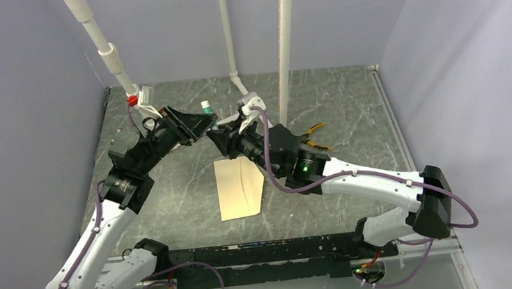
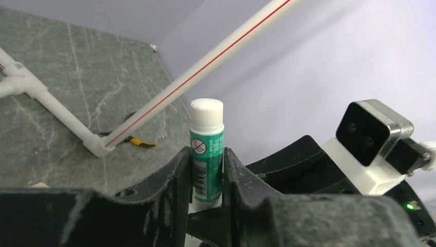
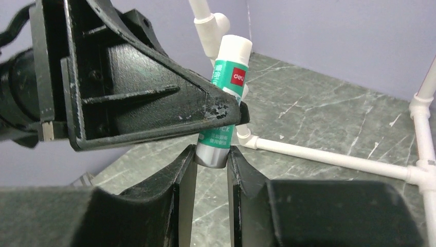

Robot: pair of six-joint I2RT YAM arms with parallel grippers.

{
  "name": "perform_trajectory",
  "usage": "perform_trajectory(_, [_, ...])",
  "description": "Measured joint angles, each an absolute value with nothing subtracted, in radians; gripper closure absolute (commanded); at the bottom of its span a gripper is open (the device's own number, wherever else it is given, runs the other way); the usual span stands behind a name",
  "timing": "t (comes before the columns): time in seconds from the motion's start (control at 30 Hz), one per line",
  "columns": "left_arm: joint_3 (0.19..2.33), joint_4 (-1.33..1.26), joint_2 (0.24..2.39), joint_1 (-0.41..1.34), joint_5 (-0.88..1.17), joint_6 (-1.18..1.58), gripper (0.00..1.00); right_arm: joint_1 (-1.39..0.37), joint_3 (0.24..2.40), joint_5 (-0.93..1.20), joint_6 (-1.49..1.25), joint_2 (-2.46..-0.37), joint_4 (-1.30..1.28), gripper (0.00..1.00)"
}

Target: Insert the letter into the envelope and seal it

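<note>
The tan envelope (image 1: 241,188) lies flat on the table in the middle, below both grippers. The letter is not in view. A green glue stick (image 1: 206,108) with a white cap is held in the air above the envelope's far end. My left gripper (image 2: 207,172) is opening around the stick's green body (image 2: 207,149), cap (image 2: 206,110) pointing up. My right gripper (image 3: 212,154) is shut on the stick's grey bottom end (image 3: 212,154); the body (image 3: 230,82) rises behind my left gripper (image 3: 144,92). The two grippers meet tip to tip in the top view.
A white PVC pipe frame (image 1: 286,44) stands at the back, its foot pipes on the table (image 3: 329,158). Yellow-handled pliers (image 1: 314,134) lie right of my right wrist and also show in the left wrist view (image 2: 134,140). Purple walls enclose the table.
</note>
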State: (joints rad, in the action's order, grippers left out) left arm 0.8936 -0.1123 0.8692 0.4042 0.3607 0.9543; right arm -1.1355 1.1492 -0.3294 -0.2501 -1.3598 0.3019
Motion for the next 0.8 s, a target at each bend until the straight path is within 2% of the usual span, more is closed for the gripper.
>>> perform_trajectory(0.13, [0.933, -0.033, 0.855, 0.404, 0.361, 0.916, 0.50, -1.128, 1.126, -0.275, -0.191, -1.323, 0.290, 1.00])
perform_trajectory(0.4, [0.965, 0.037, 0.843, 0.404, 0.366, 0.851, 0.50, -1.124, 1.113, -0.178, -0.165, -1.287, 0.272, 1.00])
perform_trajectory(0.5, [0.966, 0.052, 0.846, 0.404, 0.377, 0.827, 0.58, -1.118, 1.113, -0.145, -0.166, -1.287, 0.252, 1.00])
perform_trajectory(0.67, [0.982, 0.067, 0.849, 0.406, 0.414, 0.805, 0.96, -1.105, 1.113, -0.092, -0.177, -1.287, 0.212, 1.00])
perform_trajectory(0.8, [1.006, 0.068, 0.871, 0.406, 0.460, 0.800, 0.98, -1.096, 1.116, -0.070, -0.191, -1.285, 0.208, 1.00])
